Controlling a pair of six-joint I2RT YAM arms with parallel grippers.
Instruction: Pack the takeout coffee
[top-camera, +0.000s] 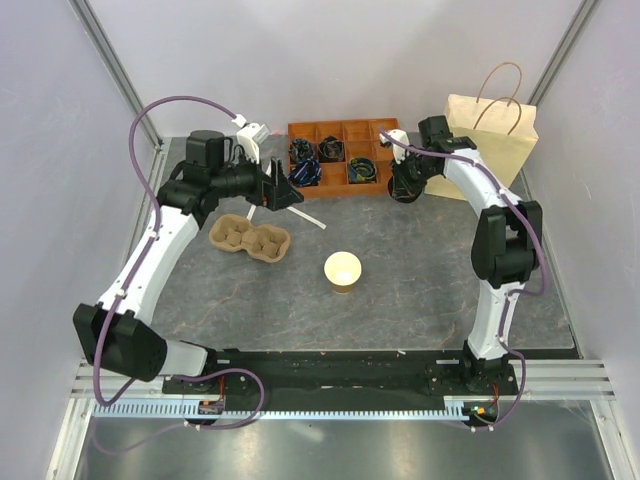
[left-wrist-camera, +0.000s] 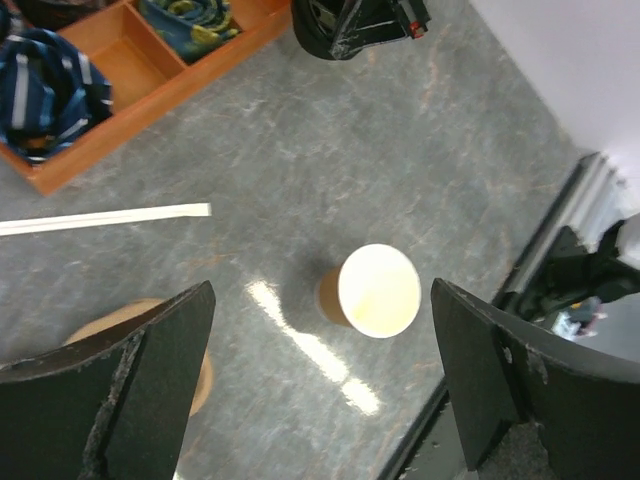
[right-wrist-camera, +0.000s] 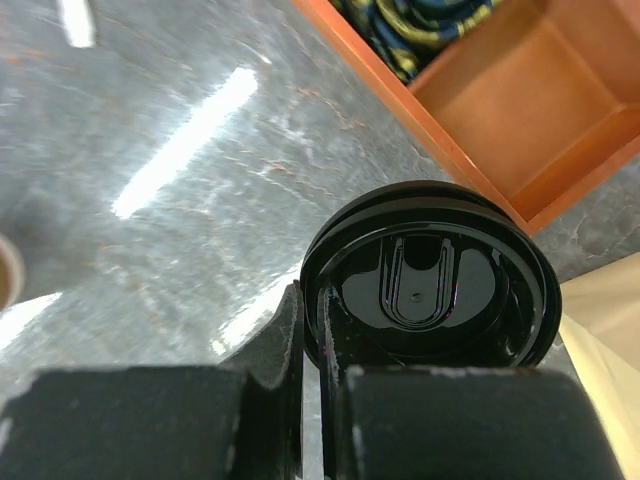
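On my right wrist feed a loose black cup lid fills the lower middle of the view. I see its round top from above, with the sip slot and raised rings; there is no cup below it. The right gripper (right-wrist-camera: 312, 345) is clenched on it, its two fingers pinched together over the near-left rim of the lid.

From overhead, the lid is held in the air over the far right of the table (top-camera: 420, 290), just in front of the right near corner of the orange compartment tray (top-camera: 340, 150). The tan paper bag (top-camera: 495, 140) stands upright just beyond it to the right. The tray's compartments hold coiled dark and blue-yellow bundles; I cannot tell what they are.

A brown cup (top-camera: 342, 270), lidless and showing its cream inside, stands upright near the middle of the table, well apart from the lid. To its left lies the moulded-pulp cup carrier (top-camera: 250, 238). A white wrapped straw (top-camera: 308, 217) lies flat between the carrier and the tray.

The left gripper (top-camera: 280, 190) hangs above the table near the tray's left end with its jaws spread wide and nothing between them. Its wrist view looks down past both fingers (left-wrist-camera: 150, 370) at the lidless cup.
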